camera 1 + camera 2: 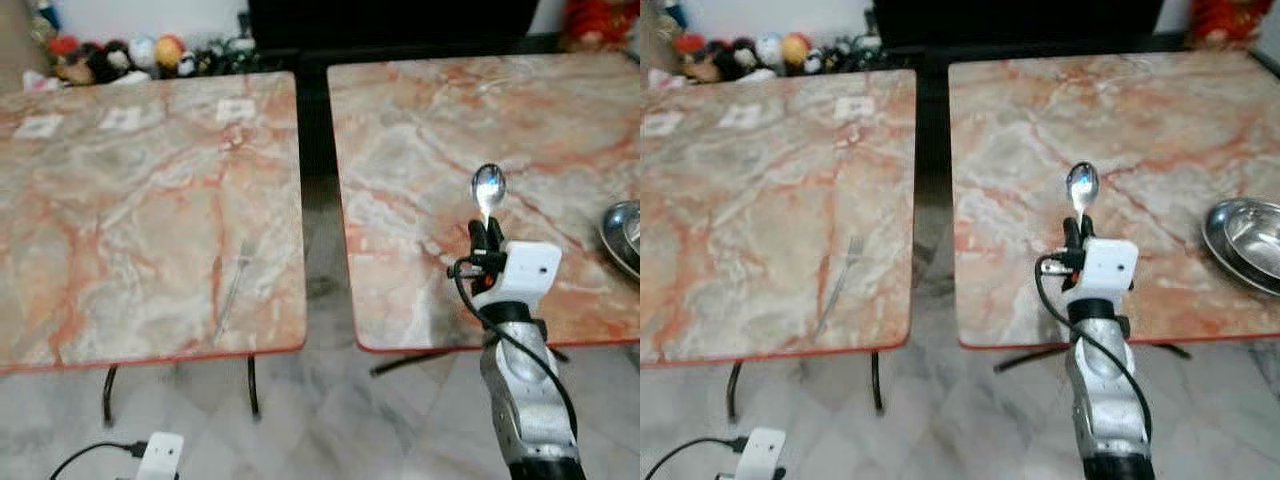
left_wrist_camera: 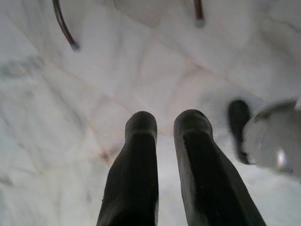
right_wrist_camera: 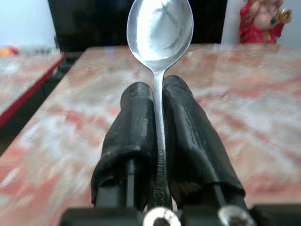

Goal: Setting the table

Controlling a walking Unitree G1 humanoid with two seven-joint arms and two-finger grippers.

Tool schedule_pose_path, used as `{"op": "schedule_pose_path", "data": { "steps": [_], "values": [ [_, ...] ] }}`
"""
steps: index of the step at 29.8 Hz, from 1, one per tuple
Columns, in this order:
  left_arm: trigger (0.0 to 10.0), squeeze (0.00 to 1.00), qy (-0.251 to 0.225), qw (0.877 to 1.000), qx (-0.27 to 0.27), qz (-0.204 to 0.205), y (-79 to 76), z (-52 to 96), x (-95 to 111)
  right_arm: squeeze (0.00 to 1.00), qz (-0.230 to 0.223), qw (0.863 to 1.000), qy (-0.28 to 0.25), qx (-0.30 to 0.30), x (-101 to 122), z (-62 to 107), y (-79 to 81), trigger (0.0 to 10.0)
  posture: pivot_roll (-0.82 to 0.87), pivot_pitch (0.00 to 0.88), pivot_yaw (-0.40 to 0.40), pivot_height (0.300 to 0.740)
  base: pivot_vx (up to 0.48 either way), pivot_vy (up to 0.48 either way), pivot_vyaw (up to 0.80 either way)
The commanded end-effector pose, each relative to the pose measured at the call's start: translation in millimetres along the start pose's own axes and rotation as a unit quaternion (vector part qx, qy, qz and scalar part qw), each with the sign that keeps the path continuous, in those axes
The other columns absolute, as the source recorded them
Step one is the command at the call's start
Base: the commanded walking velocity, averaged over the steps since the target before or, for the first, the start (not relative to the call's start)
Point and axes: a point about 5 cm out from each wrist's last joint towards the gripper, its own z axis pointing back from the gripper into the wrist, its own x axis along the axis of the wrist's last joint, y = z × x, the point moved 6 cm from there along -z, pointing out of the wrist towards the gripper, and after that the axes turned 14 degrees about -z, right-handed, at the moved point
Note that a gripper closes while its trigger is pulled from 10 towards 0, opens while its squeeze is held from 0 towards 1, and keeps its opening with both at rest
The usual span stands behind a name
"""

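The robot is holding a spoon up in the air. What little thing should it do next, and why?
Probably carry the spoon a bit to the right and lower it beside the metal bowl. The right gripper is clamped on the spoon's handle, bowl end up, over the right-hand table, and the metal bowl sits farther right on that table, with bare tabletop between them.

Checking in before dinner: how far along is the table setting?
Done: a thin metal fork lies on the left marble table. In hand: the right gripper clamps a shiny metal spoon above the right marble table. Left: laying the spoon down, perhaps near the steel bowl.
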Motion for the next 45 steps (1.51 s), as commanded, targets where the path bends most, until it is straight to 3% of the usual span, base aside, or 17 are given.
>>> {"op": "schedule_pose_path", "data": {
  "steps": [1, 17, 30, 37, 39, 45],
  "values": [
    [10.0, 0.00, 0.011, 1.000, 0.000, -0.007, 3.6, 0.4, -5.8, 0.00, -0.006, 1.000, -0.016, -0.005, 7.3, -0.9, -0.9, 10.0, -0.11, 0.090, 0.046, 0.740, 0.000, -0.424, 0.00],
    [10.0, 0.00, 0.014, 1.000, -0.001, -0.007, 3.0, 0.6, -7.3, 0.00, -0.006, 0.999, -0.032, -0.030, 13.7, -4.6, -9.4, 10.0, -0.11, 0.087, 0.047, 0.740, 0.000, -0.422, 0.00],
    [10.0, 0.00, 0.012, 1.000, -0.001, -0.007, 3.2, 0.5, -6.3, 0.00, 0.009, 0.997, -0.042, -0.063, 22.0, -4.4, -29.6, 10.0, -0.12, 0.094, 0.048, 0.740, 0.000, -0.376, 0.00],
    [10.0, 0.00, 0.013, 1.000, 0.002, -0.006, 4.3, 0.6, -7.2, 0.00, 0.044, 0.994, -0.032, -0.100, 28.0, -7.2, -52.4, 10.0, -0.12, 0.096, 0.049, 0.740, 0.000, 0.000, 0.00],
    [10.0, 0.00, 0.013, 1.000, 0.002, -0.006, 4.5, 0.7, -7.4, 0.00, 0.029, 0.993, -0.029, -0.112, 28.6, -8.5, -58.5, 10.0, -0.12, 0.097, 0.049, 0.740, 0.000, 0.000, 0.00],
    [10.0, 0.00, 0.012, 1.000, 0.002, -0.005, 4.5, 0.4, -6.2, 0.00, 0.027, 0.990, 0.037, -0.135, 17.4, -22.2, -79.2, 10.0, -0.12, 0.101, 0.047, 0.740, 0.000, 0.000, 0.00]
  ]
}}
